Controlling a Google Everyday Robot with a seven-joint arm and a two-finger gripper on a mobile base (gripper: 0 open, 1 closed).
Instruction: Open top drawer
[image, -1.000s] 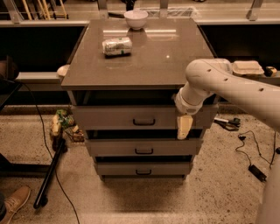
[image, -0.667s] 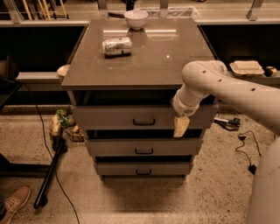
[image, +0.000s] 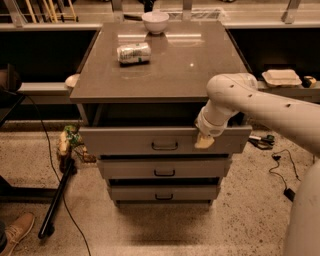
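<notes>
Dim, warm light here. A pale glare streaks the far end of the worktop (image: 195, 70) by the bowl (image: 155, 21). Deep shadow fills the gap above the top drawer (image: 120, 141); my gripper (image: 204, 142) sits against its front, right of the handle, lit yellowish.

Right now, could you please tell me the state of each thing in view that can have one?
Top drawer: appears pulled partly out, dark gap above its front.
Middle drawer: appears shut.
Bottom drawer: appears shut.
Can: lying on its side on the tabletop.
Bowl: upright, at the tabletop's far edge.
End effector: at the top drawer's front, right of its handle.
</notes>
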